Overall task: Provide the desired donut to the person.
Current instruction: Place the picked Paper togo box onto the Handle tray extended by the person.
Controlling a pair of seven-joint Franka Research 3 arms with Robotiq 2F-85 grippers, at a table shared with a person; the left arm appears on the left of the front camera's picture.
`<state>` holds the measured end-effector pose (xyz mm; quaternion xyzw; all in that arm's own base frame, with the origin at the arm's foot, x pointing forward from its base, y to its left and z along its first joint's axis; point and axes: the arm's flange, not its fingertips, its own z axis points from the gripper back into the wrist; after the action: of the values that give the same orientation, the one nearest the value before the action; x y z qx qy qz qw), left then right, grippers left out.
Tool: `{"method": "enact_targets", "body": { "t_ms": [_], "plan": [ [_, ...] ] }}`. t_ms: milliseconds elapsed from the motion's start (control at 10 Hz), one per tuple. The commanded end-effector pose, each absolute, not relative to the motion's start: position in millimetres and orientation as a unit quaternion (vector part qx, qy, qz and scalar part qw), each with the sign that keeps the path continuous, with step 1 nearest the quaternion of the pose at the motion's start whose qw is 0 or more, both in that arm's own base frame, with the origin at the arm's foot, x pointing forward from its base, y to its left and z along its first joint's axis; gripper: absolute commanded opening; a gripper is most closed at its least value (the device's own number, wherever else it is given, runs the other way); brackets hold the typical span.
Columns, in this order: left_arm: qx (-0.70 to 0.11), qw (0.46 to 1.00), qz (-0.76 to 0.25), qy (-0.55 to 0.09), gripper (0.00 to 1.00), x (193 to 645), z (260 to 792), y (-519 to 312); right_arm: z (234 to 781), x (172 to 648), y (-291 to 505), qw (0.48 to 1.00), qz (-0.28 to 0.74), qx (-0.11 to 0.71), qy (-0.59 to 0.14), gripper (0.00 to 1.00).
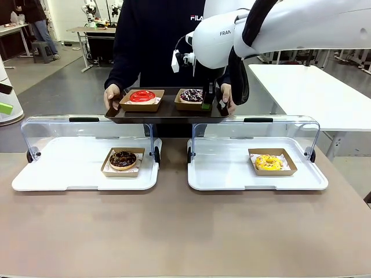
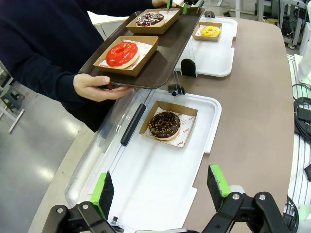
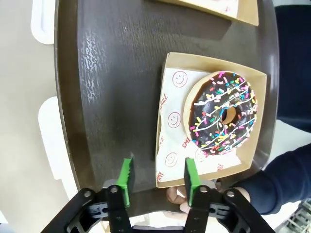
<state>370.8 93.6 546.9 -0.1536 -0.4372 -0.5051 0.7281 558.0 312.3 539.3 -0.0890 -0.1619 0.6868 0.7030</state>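
right arm comes in from about 2 o'clock in the front view, reaching across the middle, wrist bent down; right gripper point(image 1: 213, 103) hangs with jaws apart, nothing between the green pads point(image 3: 127, 175); left gripper point(image 2: 163, 189) is spread wide too, fingers rising from 6 o'clock in its wrist view, holding nothing; the person's hands sit low at 9 o'clock point(image 1: 112, 94) and 3 o'clock point(image 1: 228, 95) of their torso, fingers curled
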Motion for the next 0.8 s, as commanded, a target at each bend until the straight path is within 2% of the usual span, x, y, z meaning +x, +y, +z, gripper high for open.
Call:
{"method": "enact_targets", "body": {
  "t_ms": [0, 100, 500, 600, 700],
  "plan": [
    [-0.156, 0.727, -0.504, -0.440, 1.00, 370.3, 546.9, 93.9, 542.0, 555.0, 304.5, 0.696, 0.697, -0.064, -0.160, 0.97],
    [-0.156, 0.727, -0.504, -0.440, 1.00, 370.3, 546.9, 93.9, 542.0, 555.3, 305.3, 0.697, 0.698, -0.063, -0.156, 1.00],
    [-0.156, 0.727, -0.504, -0.440, 1.00, 370.3, 546.9, 93.9, 550.6, 546.0, 311.0, 0.699, 0.699, -0.043, -0.148, 1.00],
    [-0.156, 0.727, -0.504, -0.440, 1.00, 370.3, 546.9, 93.9, 558.7, 536.0, 315.4, 0.722, 0.682, -0.004, -0.120, 1.00],
    [-0.156, 0.727, -0.504, -0.440, 1.00, 370.3, 546.9, 93.9, 544.3, 551.0, 314.4, 0.703, 0.692, -0.060, -0.153, 1.00]
  ]
}}
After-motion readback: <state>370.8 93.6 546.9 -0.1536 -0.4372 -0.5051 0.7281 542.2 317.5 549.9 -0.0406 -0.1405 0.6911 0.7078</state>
